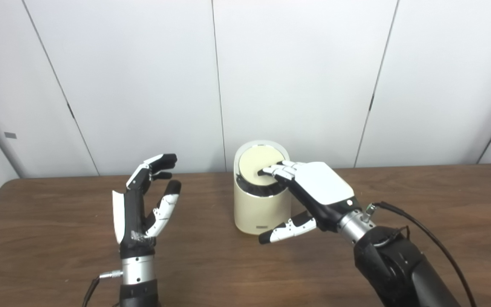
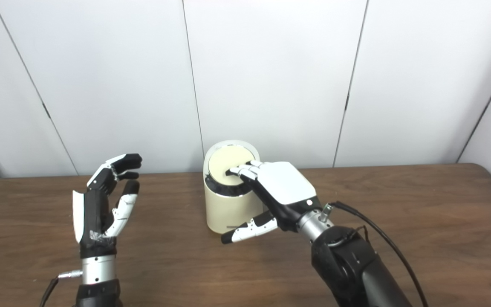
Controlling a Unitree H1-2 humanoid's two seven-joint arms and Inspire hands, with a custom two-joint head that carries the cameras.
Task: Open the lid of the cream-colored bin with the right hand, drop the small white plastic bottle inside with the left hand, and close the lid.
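Note:
The cream-colored bin (image 1: 260, 211) stands upright at the middle of the table, near the back edge. Its round lid (image 1: 256, 168) lies down on the top, tilted toward me. My right hand (image 1: 313, 185) reaches over the bin from the right; its fingertips (image 1: 271, 171) rest on the lid and the thumb sticks out low in front of the bin. It holds nothing. My left hand (image 1: 145, 200) is raised to the left of the bin, palm facing right, fingers apart and empty. No small white bottle shows in either view.
The brown wooden table (image 1: 211, 264) runs the full width, with its back edge against a white panelled wall (image 1: 143, 85). A black cable (image 1: 424, 238) loops off my right wrist.

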